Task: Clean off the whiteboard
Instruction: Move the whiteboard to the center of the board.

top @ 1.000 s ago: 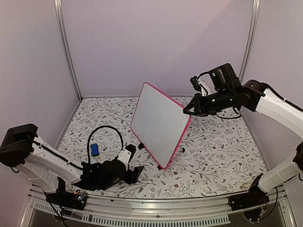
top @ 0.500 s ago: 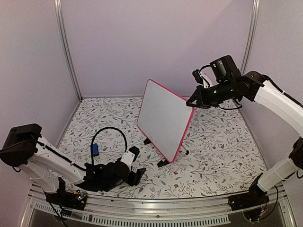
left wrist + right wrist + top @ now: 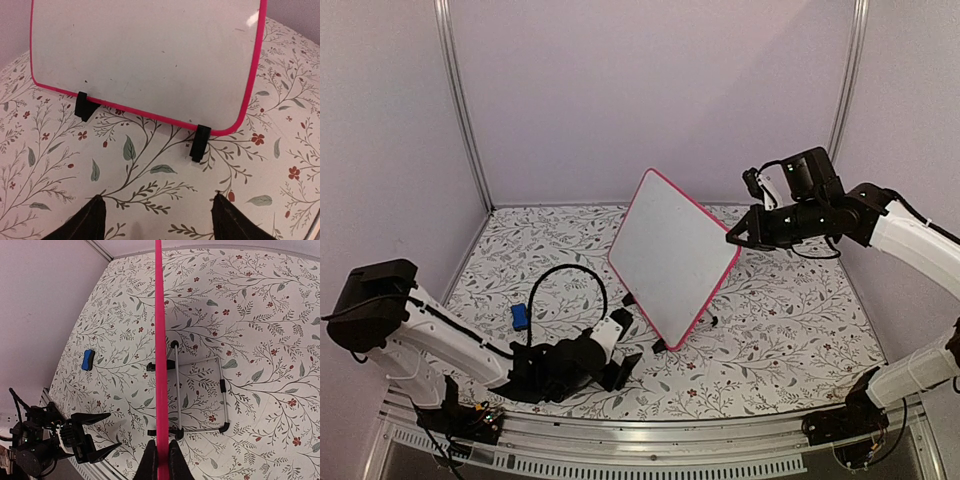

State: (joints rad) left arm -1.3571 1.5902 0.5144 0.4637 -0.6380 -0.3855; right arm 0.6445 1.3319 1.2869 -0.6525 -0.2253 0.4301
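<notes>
The whiteboard [image 3: 670, 255], white with a pink-red frame, stands tilted on its two black feet at the table's middle. Its face shows no writing, only faint specks, in the left wrist view [image 3: 145, 55]. My right gripper [image 3: 732, 238] is shut on the board's upper right edge. In the right wrist view the board shows edge-on as a pink line [image 3: 158, 340] between my fingers [image 3: 160, 447]. My left gripper [image 3: 625, 365] is open and empty, low over the table just in front of the board's lower edge [image 3: 156, 199].
A small blue eraser block [image 3: 520, 317] lies on the floral table left of the board, also in the right wrist view [image 3: 88, 360]. A wire stand [image 3: 220, 390] props the board from behind. A black cable [image 3: 565, 275] loops over the left arm.
The right gripper has moved right and a little down with the board's edge, turning the board to face the left more. The left gripper has slid right, closer to the board's feet.
</notes>
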